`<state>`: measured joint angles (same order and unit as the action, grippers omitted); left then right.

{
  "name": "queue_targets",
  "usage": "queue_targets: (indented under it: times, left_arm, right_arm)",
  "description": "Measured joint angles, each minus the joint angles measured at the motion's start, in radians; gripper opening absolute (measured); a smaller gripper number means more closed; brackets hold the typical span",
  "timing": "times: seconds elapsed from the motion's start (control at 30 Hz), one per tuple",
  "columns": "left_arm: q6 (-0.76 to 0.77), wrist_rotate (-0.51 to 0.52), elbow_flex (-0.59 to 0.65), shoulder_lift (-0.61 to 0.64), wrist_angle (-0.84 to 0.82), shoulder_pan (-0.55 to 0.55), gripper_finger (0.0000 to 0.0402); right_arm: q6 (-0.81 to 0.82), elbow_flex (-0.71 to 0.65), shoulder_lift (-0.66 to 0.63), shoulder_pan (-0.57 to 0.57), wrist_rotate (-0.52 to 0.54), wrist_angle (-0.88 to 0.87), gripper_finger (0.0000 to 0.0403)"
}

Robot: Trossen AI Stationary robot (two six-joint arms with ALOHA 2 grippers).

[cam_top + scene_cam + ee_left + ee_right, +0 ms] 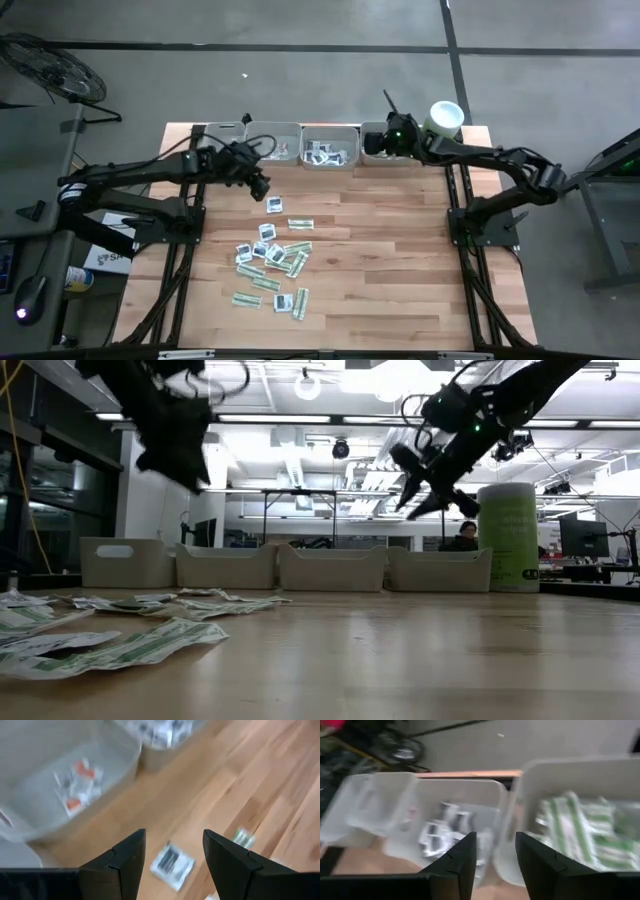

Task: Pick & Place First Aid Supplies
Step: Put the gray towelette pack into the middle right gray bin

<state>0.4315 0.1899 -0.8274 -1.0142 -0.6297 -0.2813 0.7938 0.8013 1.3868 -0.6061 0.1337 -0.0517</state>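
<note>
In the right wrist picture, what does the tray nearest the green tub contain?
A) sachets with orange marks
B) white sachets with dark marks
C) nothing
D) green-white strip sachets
D: the right wrist view shows green-white strip sachets piled in that tray.

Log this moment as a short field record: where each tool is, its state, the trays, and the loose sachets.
left tool: open, empty, above the table beside the trays, over a white sachet
right tool: open, nothing between the fingers, above the rightmost tray
trays: four grey ones in a row at the table's far edge
rightmost tray contents: green-white strips
loose sachets: scattered mid-table, left of centre
tub: at the row's right end
</note>
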Motion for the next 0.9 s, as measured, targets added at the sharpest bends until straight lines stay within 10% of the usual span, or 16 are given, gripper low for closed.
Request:
queue_targets:
  times: [0.53,0.9]
  left_arm:
    - [0.140,-0.057,0.222,-0.099,0.171,0.000,0.0195]
    - [0.122,-0.183,0.170,-0.328,0.195,0.000,0.0195]
  right_arm:
    - [-0.226,0.000,-0.086,0.007,-0.357,0.185,0.0130]
    - [-0.220,0.000,-0.086,0.007,-0.390,0.200,0.0130]
